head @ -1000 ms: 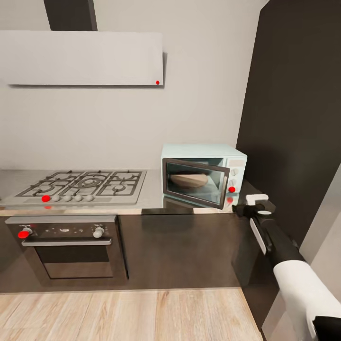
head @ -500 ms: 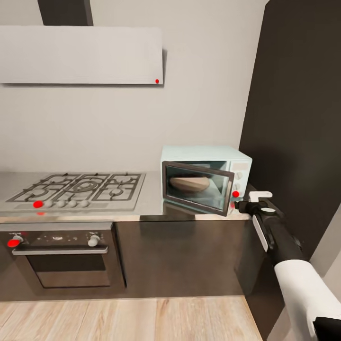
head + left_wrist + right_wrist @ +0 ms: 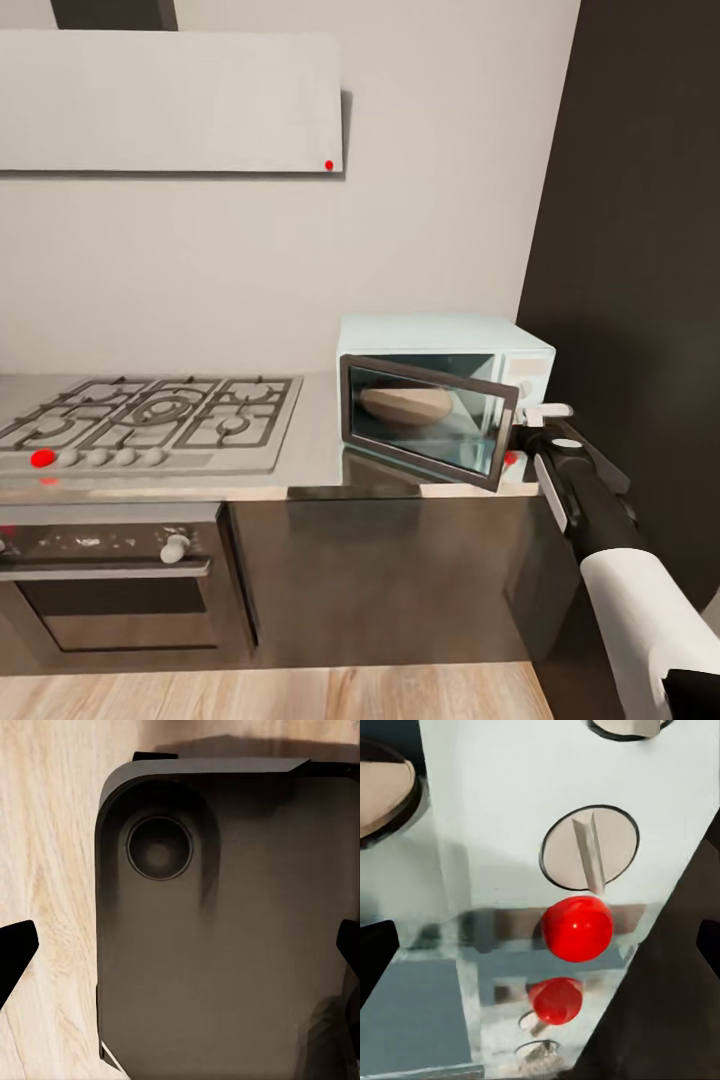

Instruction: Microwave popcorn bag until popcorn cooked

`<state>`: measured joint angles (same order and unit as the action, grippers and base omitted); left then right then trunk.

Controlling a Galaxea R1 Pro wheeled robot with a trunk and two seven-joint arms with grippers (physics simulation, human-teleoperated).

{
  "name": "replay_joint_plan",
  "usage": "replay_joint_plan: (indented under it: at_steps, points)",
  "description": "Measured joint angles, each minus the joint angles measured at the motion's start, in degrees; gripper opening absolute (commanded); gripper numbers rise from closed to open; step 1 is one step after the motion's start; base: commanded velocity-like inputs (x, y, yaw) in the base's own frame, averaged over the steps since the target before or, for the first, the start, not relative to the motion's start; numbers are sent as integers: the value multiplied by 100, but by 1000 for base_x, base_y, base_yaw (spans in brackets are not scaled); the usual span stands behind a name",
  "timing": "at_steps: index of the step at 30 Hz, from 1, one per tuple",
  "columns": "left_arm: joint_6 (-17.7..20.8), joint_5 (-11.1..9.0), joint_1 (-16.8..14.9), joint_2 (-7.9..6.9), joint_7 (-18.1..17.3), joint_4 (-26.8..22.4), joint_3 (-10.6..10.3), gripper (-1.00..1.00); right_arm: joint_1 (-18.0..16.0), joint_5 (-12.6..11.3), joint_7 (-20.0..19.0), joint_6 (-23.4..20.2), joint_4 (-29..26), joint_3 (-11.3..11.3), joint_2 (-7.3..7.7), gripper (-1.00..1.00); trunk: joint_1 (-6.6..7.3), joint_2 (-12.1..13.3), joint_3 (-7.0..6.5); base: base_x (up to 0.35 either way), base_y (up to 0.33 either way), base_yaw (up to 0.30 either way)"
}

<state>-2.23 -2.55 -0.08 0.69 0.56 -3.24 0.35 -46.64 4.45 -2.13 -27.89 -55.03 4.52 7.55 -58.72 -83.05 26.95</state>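
Observation:
The pale mint-blue microwave (image 3: 440, 340) stands on the grey countertop (image 3: 312, 455) at the right end, against a dark tall panel. Its dark glass door (image 3: 425, 420) hangs ajar, hinged at the left. The tan popcorn bag (image 3: 405, 402) lies inside, seen through the glass; the popcorn itself is hidden. My right gripper (image 3: 528, 425) is open, right at the microwave's knob panel. In the right wrist view a white knob (image 3: 589, 855) and the red dot (image 3: 577, 928) sit just ahead of the right gripper (image 3: 540, 949). My left gripper (image 3: 180, 949) is open and holds nothing.
A steel gas hob (image 3: 150, 420) with black grates lies left of the microwave, over a dark built-in oven (image 3: 100, 575). A white hood (image 3: 170, 100) hangs on the wall. In the left wrist view the robot's dark base (image 3: 225, 930) stands on the wooden floor (image 3: 45, 870).
The camera has moved closer, so the scene has shifted. My right gripper has come nearer the microwave's panel. The door's free edge now covers part of the red dot.

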Motion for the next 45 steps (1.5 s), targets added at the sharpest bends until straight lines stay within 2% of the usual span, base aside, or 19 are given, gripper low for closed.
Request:
replay_joint_plan:
  at_steps: [1, 5, 8, 9, 10, 12, 27, 35, 45]
  points:
    - [0, 0, 0, 0, 0, -3, 0, 100, 0, -1, -145, -2, 3, -5, 7, 100, 0, 0, 0, 25, 0, 0]
    - [0, 0, 0, 0, 0, -2, -1, 100, 0, 33, -1270, -7, 44, 6, 54, 100, -1, 0, 0, 8, 0, 0]
    - [0, 0, 0, 0, 0, -1, -3, 100, 0, 34, -1995, -14, 64, 1, 316, 100, -1, 0, 0, 1, 0, 0]
    - [0, 5, 0, -3, -5, 0, -10, 100, 1, 24, -2473, -32, 67, 5, 400, 100, -1, 0, 0, 0, 0, 0]
    - [0, 7, 0, -6, -7, 0, -13, 100, 1, 30, -2727, -38, 68, 6, 426, 100, -1, 0, 0, -7, 0, 0]
    - [0, 8, 0, -3, -6, 0, -14, 100, 1, 34, -2956, -42, 69, 7, 465, 100, -2, 0, 0, -150, 0, 0]
    - [0, 6, 0, 14, 0, -9, -5, 100, 1, 42, -3040, -74, 70, 7, 480, 100, -4, 1, 0, -320, 18, 0]
    - [0, 4, 0, 9, 0, -10, 0, 100, 1, 49, -3022, -74, 70, 0, 471, 100, -3, 1, 0, -243, 225, 0]
    - [-1, 6, 0, 0, 0, -8, 0, 100, 2, 30, -3022, -82, 84, 1, 468, 100, -1, 1, 0, -48, 313, 0]
